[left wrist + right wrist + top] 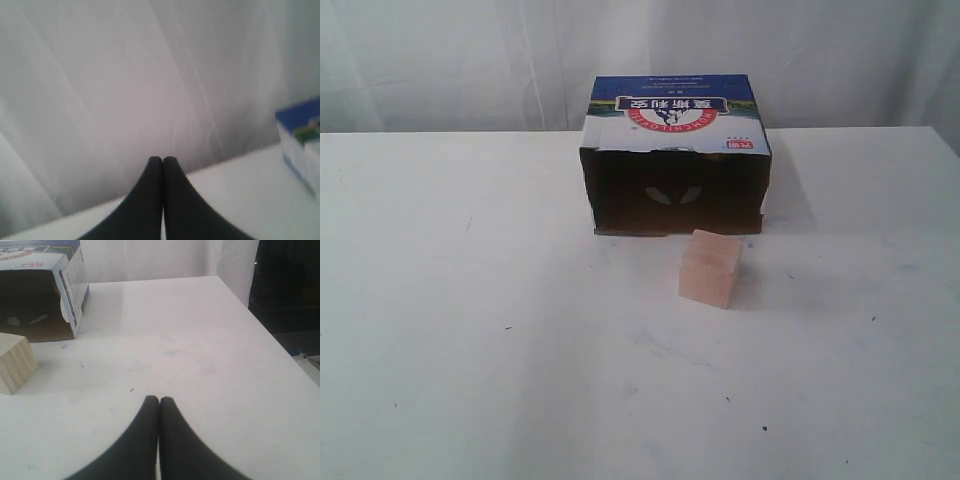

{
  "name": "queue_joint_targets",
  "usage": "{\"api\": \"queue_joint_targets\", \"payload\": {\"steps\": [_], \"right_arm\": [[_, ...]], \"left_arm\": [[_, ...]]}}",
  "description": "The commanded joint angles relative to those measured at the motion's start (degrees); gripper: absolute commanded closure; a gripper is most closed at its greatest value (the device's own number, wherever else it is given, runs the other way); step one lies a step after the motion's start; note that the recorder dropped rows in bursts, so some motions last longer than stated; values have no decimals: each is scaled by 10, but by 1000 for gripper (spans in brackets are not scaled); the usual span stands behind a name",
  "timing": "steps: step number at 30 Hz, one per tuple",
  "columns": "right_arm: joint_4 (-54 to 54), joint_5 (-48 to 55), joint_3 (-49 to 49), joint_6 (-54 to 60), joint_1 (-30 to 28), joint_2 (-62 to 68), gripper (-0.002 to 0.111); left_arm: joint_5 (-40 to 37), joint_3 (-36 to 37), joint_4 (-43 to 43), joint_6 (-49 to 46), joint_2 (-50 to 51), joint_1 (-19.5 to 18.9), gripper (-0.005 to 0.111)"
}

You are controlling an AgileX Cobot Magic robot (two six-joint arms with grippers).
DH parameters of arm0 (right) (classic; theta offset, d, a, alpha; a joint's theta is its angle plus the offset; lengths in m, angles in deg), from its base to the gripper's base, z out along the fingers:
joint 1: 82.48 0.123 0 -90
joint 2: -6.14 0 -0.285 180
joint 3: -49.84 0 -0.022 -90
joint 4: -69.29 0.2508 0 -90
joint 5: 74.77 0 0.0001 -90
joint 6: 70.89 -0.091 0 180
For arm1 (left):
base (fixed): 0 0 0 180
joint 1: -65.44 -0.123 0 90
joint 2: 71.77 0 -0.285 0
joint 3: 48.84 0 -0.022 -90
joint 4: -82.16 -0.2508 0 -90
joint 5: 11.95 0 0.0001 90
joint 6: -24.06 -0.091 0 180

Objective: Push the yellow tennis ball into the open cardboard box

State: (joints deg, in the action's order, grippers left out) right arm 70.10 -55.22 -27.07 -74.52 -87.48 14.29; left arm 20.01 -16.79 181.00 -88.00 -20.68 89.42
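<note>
In the exterior view, the open cardboard box (675, 150) stands at the far side of the white table (470, 330), in the middle. Its open side faces the camera and the inside is dark. A pale pink block (710, 268) sits just before the opening, toward the right, apart from the box. The yellow tennis ball shows nowhere; the dark inside of the box does not let me tell more.

In the left wrist view, the left tool (162, 160) is clenched, tips touching, holding nothing. It points at a white curtain (125, 75). A corner of the box (302, 145) shows at the edge.

In the right wrist view, the right tool (159, 401) is also clenched and empty, above the table (200, 340), with the box (40, 295) and the block (15, 362) well apart from it.
</note>
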Motion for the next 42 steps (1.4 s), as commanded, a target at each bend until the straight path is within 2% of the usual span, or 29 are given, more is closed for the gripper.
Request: {"api": "queue_joint_targets", "payload": {"steps": [1,2,6,9,11,13,16,22,24,27,29,30,32,34,37,42], "right_arm": [[-3,-3,-3,-1,-3,-4,108],[-3,-3,-3,-1,-3,-4,108],[-3,-3,-3,-1,-3,-4,108],[-3,-3,-3,-1,-3,-4,108],[-3,-3,-3,-1,-3,-4,108],[-3,-3,-3,-1,-3,-4,108],[-3,-3,-3,-1,-3,-4,108],[-3,-3,-3,-1,-3,-4,108],[-3,-3,-3,-1,-3,-4,108],[-3,-3,-3,-1,-3,-4,108],[-3,-3,-3,-1,-3,-4,108],[-3,-3,-3,-1,-3,-4,108],[-3,-3,-3,-1,-3,-4,108],[-3,-3,-3,-1,-3,-4,108],[-3,-3,-3,-1,-3,-4,108],[-3,-3,-3,-1,-3,-4,108]], "left_arm": [[-116,6,11,-70,-137,1,107],[-142,6,11,-54,-148,1,107],[-413,77,11,29,-158,1,107],[-465,124,11,14,-180,1,107],[-548,133,11,-5,-186,1,107],[-593,133,-48,-6,-186,1,107],[-565,133,-96,13,-186,1,107],[-404,135,-99,88,-164,1,107],[-377,135,-124,144,-151,0,107],[-375,142,-324,390,-139,-25,107],[-384,159,-448,598,-136,-54,107],[-395,175,-553,728,-140,-70,107],[-419,201,-684,969,-153,-103,107],[-423,242,-806,1118,-178,-129,107],[-382,317,-894,1189,-226,-161,107],[-288,436,-907,1177,-307,-199,107]]}}
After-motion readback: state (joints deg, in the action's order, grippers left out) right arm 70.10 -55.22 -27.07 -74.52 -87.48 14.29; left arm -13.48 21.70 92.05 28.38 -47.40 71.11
